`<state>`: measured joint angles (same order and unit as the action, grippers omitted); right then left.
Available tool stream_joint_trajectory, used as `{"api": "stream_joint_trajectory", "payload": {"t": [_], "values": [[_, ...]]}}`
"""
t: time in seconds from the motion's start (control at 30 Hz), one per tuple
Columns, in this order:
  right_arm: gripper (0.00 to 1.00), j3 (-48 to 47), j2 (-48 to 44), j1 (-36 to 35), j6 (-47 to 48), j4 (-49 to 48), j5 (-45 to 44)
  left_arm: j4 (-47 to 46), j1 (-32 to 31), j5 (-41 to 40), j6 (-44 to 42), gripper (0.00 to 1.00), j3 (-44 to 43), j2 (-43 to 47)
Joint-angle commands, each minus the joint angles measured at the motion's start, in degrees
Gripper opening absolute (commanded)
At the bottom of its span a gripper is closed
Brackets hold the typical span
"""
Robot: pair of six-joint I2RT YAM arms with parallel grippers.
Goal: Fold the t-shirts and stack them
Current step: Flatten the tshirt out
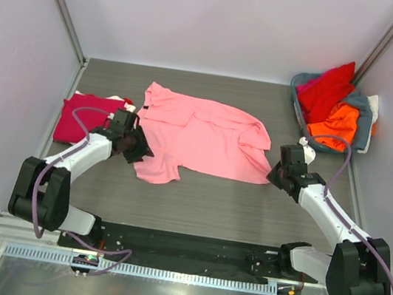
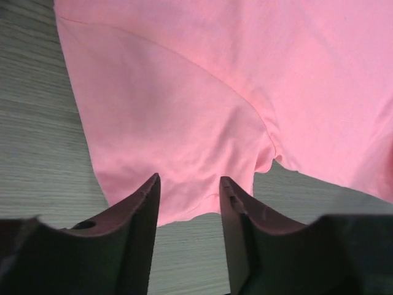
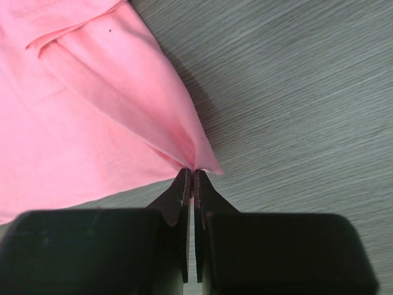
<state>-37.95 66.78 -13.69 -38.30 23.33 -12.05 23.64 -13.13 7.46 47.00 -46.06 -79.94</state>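
The pink shirt [image 1: 205,138] lies spread across the middle of the counter [image 1: 217,203], rumpled toward its 3 o'clock side. A folded crimson shirt [image 1: 81,118] sits at the counter's 9 o'clock, and a basket [image 1: 362,132] at 2 o'clock holds a red shirt [image 1: 329,86] and an orange shirt [image 1: 335,121]. The right jaws are pressed together on the very tip of the pink shirt's corner at about 4 o'clock, with the cloth gathered into a narrow peak. The left jaws stand spread at the sleeve at about 8 o'clock, its hem lying just between the tips, with nothing caught. The main risk, as I judge it, is uneven handling: if the right arm lifts or pulls while the left side is loose, the shirt will likely drag and bunch instead of folding flat. The right pinch is thin and could slip off under tension. The left jaws, closing this near the hem, might miss it or catch only one layer, leaving a crooked fold.
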Motion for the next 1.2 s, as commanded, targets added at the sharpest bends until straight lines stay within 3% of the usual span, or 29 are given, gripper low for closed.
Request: {"api": "stream_joint_trajectory", "payload": {"t": [0.0, 0.17, 0.37, 0.67, 0.93, 1.17], "values": [[0.01, 1.91, -1.56, 0.86, -2.82, -2.41, -3.06, 0.70, -0.32, -0.42, -1.30, 0.47, 0.01, 3.12], [0.01, 5.43, -2.01, 3.84, -3.27, -5.40, 1.32, 2.72, -0.32, -0.61, -1.65, 0.48, 4.48, 8.30], [0.01, 10.18, -0.78, 9.38, -4.06, -14.01, 17.65, 5.71, -0.32, -3.42, -1.74, 0.45, 8.44, 14.19], [0.01, 13.52, -1.92, 9.83, -3.45, -18.14, 17.68, -1.03, -0.32, 0.44, -1.39, 0.40, 15.12, 18.68], [0.01, 14.31, -0.25, 10.00, -5.03, -19.46, 15.83, -6.67, -0.32, -0.87, -0.25, 0.41, 19.69, 23.60], [0.01, 13.87, 0.63, 9.91, -3.27, -21.22, 19.52, -7.64, -0.24, -1.66, -0.16, 0.40, 21.10, 23.96]]}}
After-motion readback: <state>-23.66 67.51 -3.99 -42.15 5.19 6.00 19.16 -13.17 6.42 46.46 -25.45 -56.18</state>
